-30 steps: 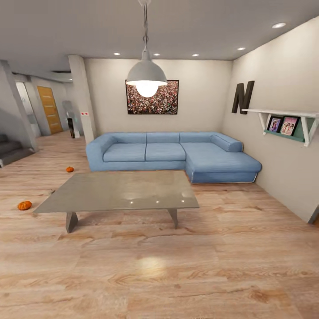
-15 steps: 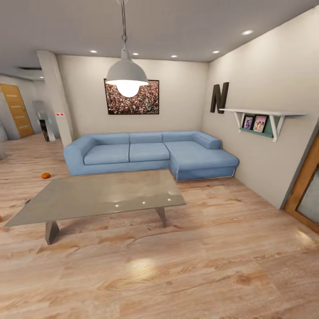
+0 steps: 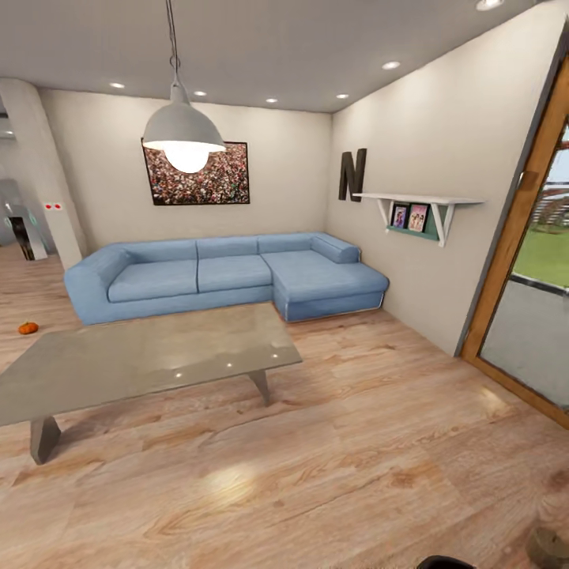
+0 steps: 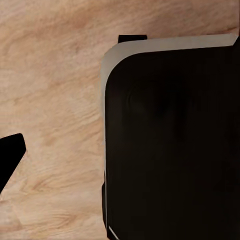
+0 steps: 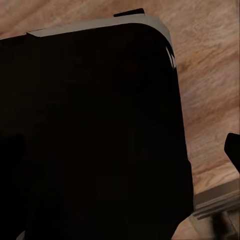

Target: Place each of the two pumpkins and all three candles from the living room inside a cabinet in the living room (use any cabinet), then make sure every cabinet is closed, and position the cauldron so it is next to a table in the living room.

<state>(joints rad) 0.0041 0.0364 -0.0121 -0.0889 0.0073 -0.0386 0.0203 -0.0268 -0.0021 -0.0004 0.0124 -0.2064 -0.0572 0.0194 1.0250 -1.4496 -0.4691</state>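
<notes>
room: we face a living room with a wood floor (image 3: 340,442) and a lit hanging lamp (image 3: 183,133)
sofa: blue corner sofa (image 3: 229,273) against the far wall, under a framed picture (image 3: 197,174)
table: low grey table (image 3: 142,359) in front of the sofa, its top bare and glossy, near the head view's left
pumpkin: we see one orange pumpkin (image 3: 28,327) on the floor at the far left, beyond the table's far corner and off the sofa's left end, apart from both
right wall: letter N (image 3: 352,175) and a white shelf (image 3: 419,201) with two small photos (image 3: 408,217)
door: wood-framed glass door (image 3: 529,261) at the right edge, grass outside
bottom right corner: a dark rounded shape (image 3: 553,545) on the floor, cut by the frame; we cannot tell what it is
left wrist view: a big black body with a pale edge (image 4: 170,140) over the floor; a dark tip (image 4: 10,155) pokes in at one side
right wrist view: same kind of black body (image 5: 95,135) over the floor, a dark tip (image 5: 234,150) at the edge
grippers: we cannot tell whether either is spread or pressed together; the fingers do not show clearly
</notes>
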